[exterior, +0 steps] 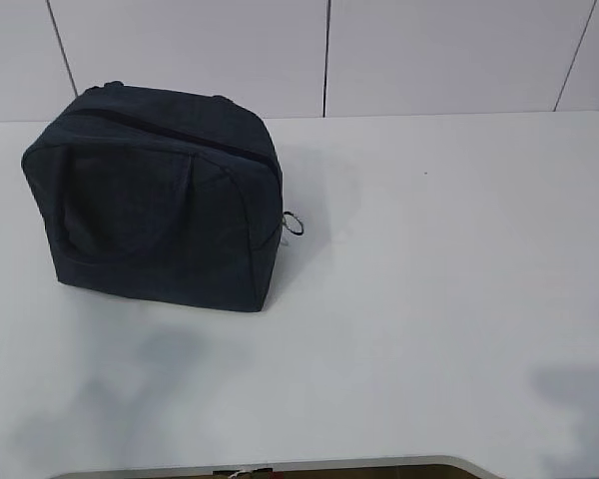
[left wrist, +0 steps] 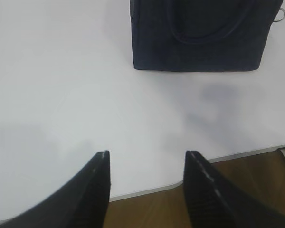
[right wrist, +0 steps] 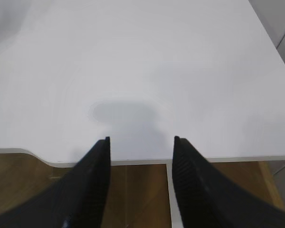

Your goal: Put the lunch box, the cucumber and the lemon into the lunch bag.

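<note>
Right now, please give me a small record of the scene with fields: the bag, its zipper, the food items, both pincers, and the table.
bag: dark navy lunch bag, upright on the left part of the white table
zipper: looks closed; metal ring pull hangs at the bag's right side
lunch box, cucumber, lemon: not visible in any view
left pincer: open, empty, above the near table edge
right pincer: open, empty, above the near table edge

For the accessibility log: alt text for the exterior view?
A dark navy lunch bag stands zipped shut on the left of a white table, its metal ring pull hanging at its right side. No arm, food or lunch box is visible.
</note>
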`<state>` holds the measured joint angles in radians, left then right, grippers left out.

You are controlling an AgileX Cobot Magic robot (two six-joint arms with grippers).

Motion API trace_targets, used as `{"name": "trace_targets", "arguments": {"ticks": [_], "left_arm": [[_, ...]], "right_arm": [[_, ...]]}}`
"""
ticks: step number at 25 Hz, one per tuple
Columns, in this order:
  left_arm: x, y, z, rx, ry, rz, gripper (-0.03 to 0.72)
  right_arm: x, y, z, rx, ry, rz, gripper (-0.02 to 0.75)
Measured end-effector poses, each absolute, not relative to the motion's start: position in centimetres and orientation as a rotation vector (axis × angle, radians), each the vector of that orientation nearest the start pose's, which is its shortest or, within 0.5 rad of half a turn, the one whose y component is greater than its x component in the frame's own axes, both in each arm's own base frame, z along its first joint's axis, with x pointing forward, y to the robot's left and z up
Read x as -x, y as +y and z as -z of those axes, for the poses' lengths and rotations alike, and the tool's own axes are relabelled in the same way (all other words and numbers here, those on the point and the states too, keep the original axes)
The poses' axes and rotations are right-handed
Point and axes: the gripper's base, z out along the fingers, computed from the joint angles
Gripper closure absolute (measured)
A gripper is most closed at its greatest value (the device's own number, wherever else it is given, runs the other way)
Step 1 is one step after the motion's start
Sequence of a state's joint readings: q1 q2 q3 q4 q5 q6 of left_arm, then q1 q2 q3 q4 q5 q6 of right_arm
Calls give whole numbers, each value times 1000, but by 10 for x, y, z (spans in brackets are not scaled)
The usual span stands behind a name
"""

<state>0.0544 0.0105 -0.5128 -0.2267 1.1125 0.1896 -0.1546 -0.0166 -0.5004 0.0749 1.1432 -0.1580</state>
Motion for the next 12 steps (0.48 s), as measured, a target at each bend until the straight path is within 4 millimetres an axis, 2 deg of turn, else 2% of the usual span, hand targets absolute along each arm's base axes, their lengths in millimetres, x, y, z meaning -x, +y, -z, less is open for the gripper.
{"name": "trace_targets", "arguments": {"ticks": [7, 12], "left_arm": [[7, -19, -278, -158, 2068, 126, 323], [7, -19, -278, -158, 2068, 126, 323]], "right_arm": [[11, 7, -271, 135, 2103, 26, 384], [11, 6, -271, 151, 2102, 18, 384]]}}
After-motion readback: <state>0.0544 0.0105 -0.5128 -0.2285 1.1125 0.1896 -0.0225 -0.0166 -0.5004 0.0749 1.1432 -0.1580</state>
